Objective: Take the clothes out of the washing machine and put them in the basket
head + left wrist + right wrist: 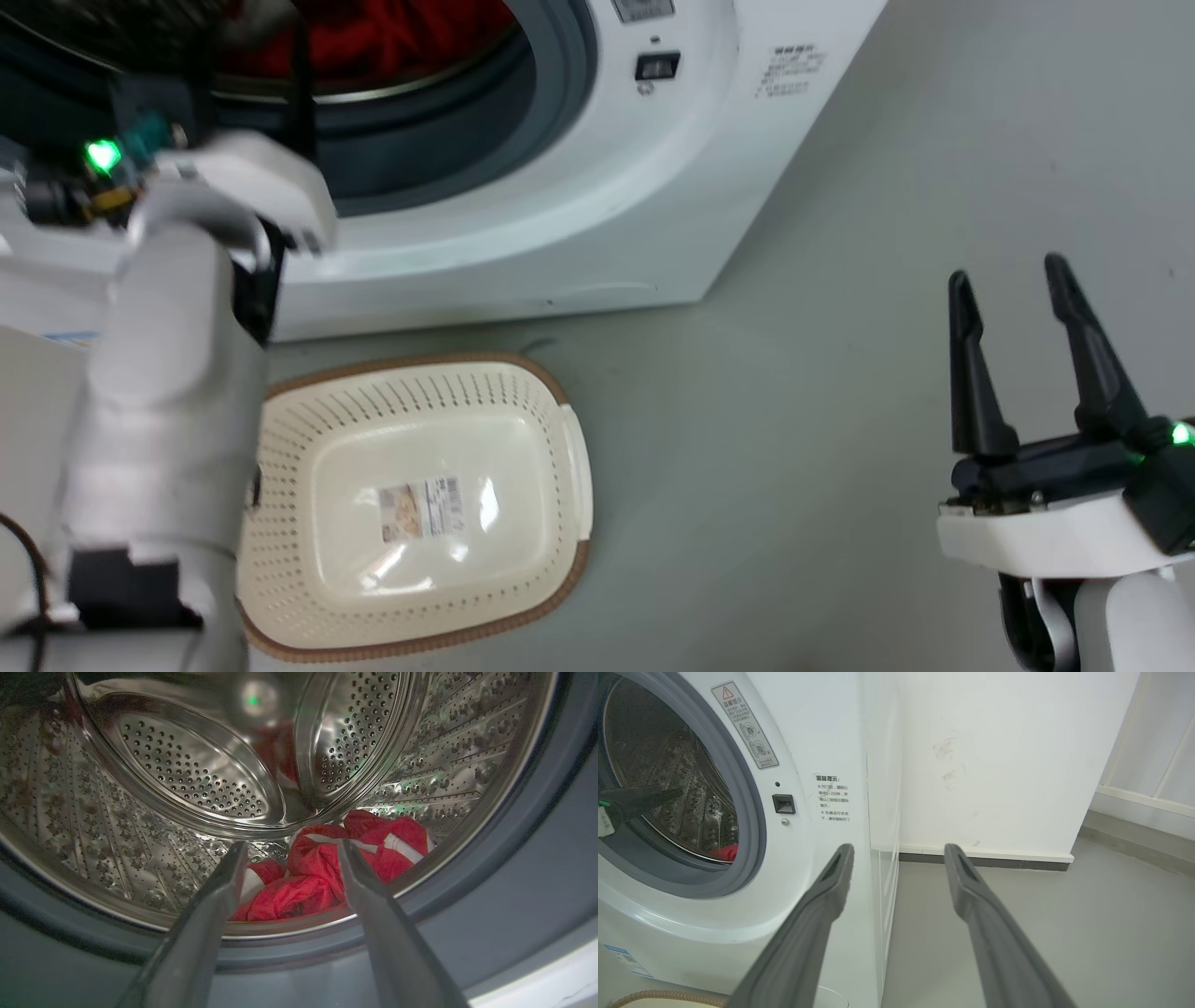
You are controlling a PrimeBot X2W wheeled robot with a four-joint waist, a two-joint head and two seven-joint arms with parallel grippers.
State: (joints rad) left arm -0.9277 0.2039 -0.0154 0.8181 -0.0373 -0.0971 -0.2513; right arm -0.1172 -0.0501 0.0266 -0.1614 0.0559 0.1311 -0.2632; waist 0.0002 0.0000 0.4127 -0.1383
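The large white smooth-panelled washing machine (597, 187) holds crumpled bright red-and-white fabric clothes (322, 872) low in its perforated steel drum (187, 765). A rounded cream plastic basket (289, 523) with perforated sides sits just before it. The left gripper (292, 845) reaches into the drum's mouth with its tapered fingers apart, and the right gripper (1006, 266) is also spread.

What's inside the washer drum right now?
Red clothes with white stripes lie heaped at the bottom of the drum, near its front lip. The open left gripper points at them. The heap hides whatever is beneath it.
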